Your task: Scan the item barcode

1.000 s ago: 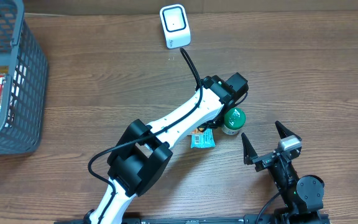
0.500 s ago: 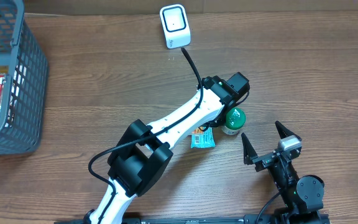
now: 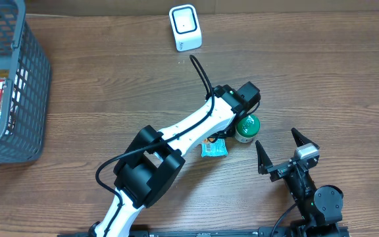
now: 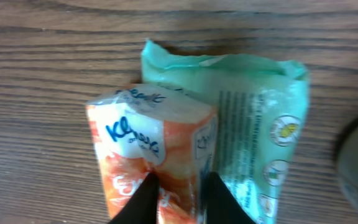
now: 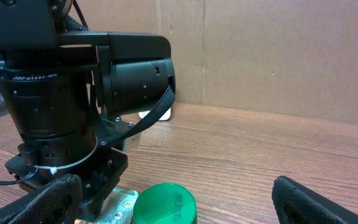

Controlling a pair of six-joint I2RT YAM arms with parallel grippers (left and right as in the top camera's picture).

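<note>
Left gripper (image 4: 180, 186) is clenched on a thin fold of the Kleenex tissue pack (image 4: 143, 144), just beside the green-lidded jar (image 3: 246, 127); the slick wrap could slip free on lifting; the touching green packet (image 4: 253, 118) might drag along; right gripper (image 3: 275, 138), near the jar, gapes empty.

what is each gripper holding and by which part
Left gripper pinches the orange Kleenex tissue pack at one end; right gripper is open, holding nothing.

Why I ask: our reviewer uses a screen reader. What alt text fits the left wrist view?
The left gripper pinches one end of an orange-and-white Kleenex tissue pack between two dark fingertips, seen close from above. The pack partly overlaps a mint-green packet on its right, both lying on a wooden table.
</note>
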